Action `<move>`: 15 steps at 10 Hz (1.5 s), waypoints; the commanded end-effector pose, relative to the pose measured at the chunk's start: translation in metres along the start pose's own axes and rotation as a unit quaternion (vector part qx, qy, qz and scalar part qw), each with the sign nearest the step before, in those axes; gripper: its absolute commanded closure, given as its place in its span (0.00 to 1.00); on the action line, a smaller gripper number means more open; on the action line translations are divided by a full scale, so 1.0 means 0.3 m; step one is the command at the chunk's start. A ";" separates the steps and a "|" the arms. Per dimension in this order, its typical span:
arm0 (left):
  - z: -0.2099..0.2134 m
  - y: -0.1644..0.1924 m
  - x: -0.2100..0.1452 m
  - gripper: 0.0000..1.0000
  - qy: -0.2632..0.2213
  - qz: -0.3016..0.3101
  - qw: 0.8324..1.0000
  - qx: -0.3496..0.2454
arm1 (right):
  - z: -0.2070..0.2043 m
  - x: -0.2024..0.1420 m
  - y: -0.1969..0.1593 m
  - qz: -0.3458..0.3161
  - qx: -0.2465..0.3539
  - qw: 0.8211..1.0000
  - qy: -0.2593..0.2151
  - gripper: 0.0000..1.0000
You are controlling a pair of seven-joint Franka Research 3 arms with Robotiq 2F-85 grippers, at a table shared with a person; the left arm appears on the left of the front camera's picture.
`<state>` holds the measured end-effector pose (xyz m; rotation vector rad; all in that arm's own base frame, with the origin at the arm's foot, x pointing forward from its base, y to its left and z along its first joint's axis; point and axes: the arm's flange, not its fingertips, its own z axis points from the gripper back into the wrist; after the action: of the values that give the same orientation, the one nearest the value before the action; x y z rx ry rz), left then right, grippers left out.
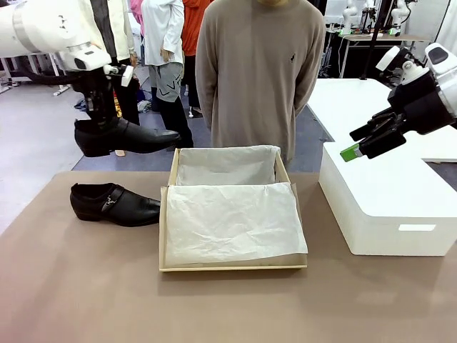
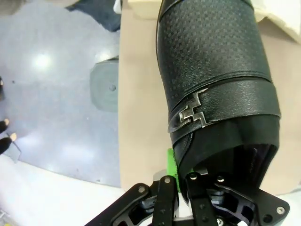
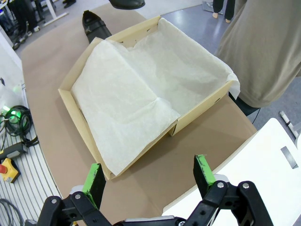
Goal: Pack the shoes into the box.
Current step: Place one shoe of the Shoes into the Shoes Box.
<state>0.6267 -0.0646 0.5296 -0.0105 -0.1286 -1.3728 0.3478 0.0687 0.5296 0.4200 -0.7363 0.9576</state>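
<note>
One glossy black shoe (image 1: 125, 137) hangs in the air left of the box, toe pointing right. My left gripper (image 1: 100, 118) is shut on its heel collar; the left wrist view shows the shoe (image 2: 216, 80) with its strap and buckle (image 2: 190, 115) rising from the fingers (image 2: 171, 167). The other shoe (image 1: 114, 203) lies on the brown table, left of the box, also in the right wrist view (image 3: 95, 24). The tan box (image 1: 170, 214) sits at the table's middle, lined with white tissue paper (image 1: 232, 221). My right gripper (image 1: 368, 141) hovers open over the white block, empty (image 3: 149, 181).
A large white block-like box (image 1: 389, 204) stands at the table's right. A person in a beige sweater (image 1: 260, 78) stands just behind the tan box at the far edge. A red stop button and cables (image 3: 11, 141) lie off the table's side.
</note>
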 end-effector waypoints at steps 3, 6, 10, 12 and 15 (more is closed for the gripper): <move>0.023 -0.058 0.140 1.00 0.031 0.003 0.999 -0.024 | -0.004 0.000 -0.010 0.009 0.008 1.000 -0.010 0.00; 0.003 -0.062 0.138 1.00 0.030 0.012 0.998 -0.046 | -0.004 0.000 -0.010 0.009 0.008 1.000 -0.010 0.00; -0.016 -0.083 0.163 1.00 0.030 -0.004 0.999 -0.038 | -0.004 0.000 -0.010 0.009 0.008 1.000 -0.010 0.00; -0.032 -0.081 0.164 1.00 0.031 -0.004 0.998 -0.045 | -0.004 0.000 -0.010 0.009 0.008 1.000 -0.010 0.00; 0.029 -0.098 0.328 1.00 0.034 0.020 0.997 -0.063 | -0.004 0.000 -0.010 0.009 0.008 1.000 -0.010 0.00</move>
<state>0.6093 -0.1487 0.5302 -0.0576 -0.0034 -1.3731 0.3477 0.0689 0.5297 0.4193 -0.7363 0.9579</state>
